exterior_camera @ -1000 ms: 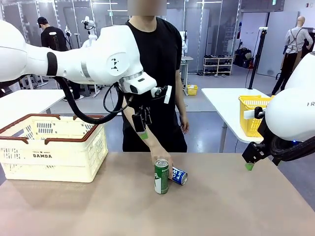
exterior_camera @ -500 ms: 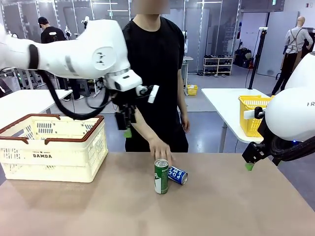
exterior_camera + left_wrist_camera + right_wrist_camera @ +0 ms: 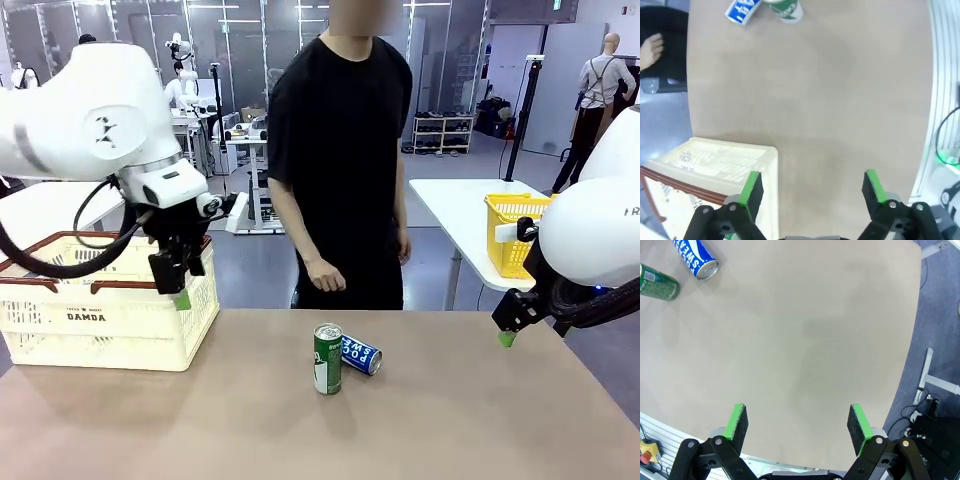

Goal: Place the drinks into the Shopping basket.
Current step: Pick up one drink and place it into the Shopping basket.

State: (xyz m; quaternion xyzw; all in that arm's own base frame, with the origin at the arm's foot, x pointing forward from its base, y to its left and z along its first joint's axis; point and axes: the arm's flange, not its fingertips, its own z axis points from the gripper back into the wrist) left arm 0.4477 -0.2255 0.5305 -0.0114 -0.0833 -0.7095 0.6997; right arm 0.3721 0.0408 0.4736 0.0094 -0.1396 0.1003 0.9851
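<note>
Front view: both drinks are outside the one basket at the table's 9 o'clock, with one green can upright at centre and one blue can lying just beside it at 3 o'clock. The left gripper by the basket's 3 o'clock end and the right gripper at the table's 3 o'clock edge both gape wide, empty.
</note>
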